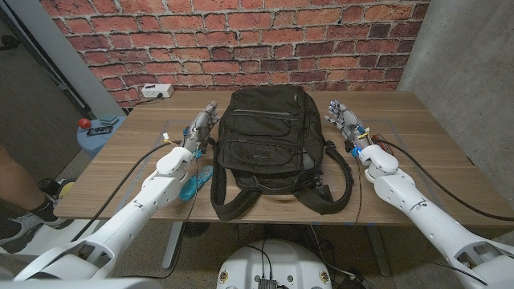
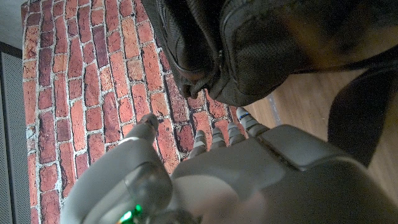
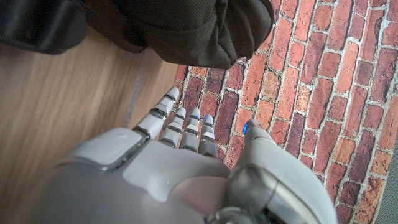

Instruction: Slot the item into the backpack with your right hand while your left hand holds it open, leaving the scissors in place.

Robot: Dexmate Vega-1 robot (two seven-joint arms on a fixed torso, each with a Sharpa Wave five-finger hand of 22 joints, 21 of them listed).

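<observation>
Backpack (image 1: 269,140) lies between left hand (image 1: 202,124) and right hand (image 1: 344,120), fingers extended.

Head looks down; wrists closely face backpack (image 1: 269,132).

Matt black woven-cloth backpack (image 1: 271,144) on smooth brown wood-grain tabletop (image 1: 434,152); rough red brick wall (image 1: 241,40) at the far side.
</observation>
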